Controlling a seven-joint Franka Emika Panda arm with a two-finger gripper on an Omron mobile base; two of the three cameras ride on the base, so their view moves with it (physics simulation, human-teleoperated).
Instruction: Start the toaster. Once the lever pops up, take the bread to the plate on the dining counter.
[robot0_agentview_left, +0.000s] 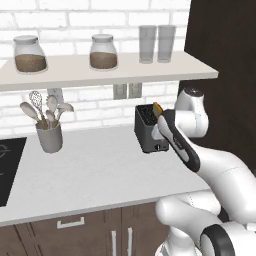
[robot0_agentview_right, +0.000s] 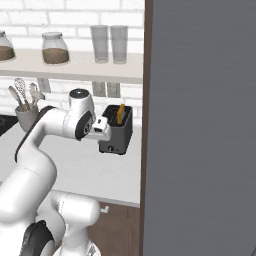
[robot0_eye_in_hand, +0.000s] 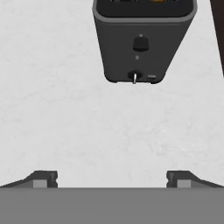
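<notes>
The dark toaster (robot0_agentview_left: 148, 131) (robot0_agentview_right: 116, 133) stands on the white worktop by the brick wall. The bread (robot0_agentview_left: 157, 109) (robot0_agentview_right: 120, 113), tan with a golden crust, stands upright in a top slot. In the hand view the toaster (robot0_eye_in_hand: 142, 43) is straight ahead, front face toward me, with its lever (robot0_eye_in_hand: 140, 43) above a small knob (robot0_eye_in_hand: 134, 76). My gripper (robot0_eye_in_hand: 112, 178) is open, its fingertips wide apart over bare worktop a short way in front of the toaster, holding nothing. The plate and the dining counter are out of view.
A grey utensil cup (robot0_agentview_left: 50, 136) stands left on the worktop (robot0_agentview_left: 100, 170), with a black cooktop (robot0_agentview_left: 7, 170) at the far left. A shelf (robot0_agentview_left: 100, 70) above carries jars and glasses. A tall dark panel (robot0_agentview_right: 200, 125) rises right beside the toaster.
</notes>
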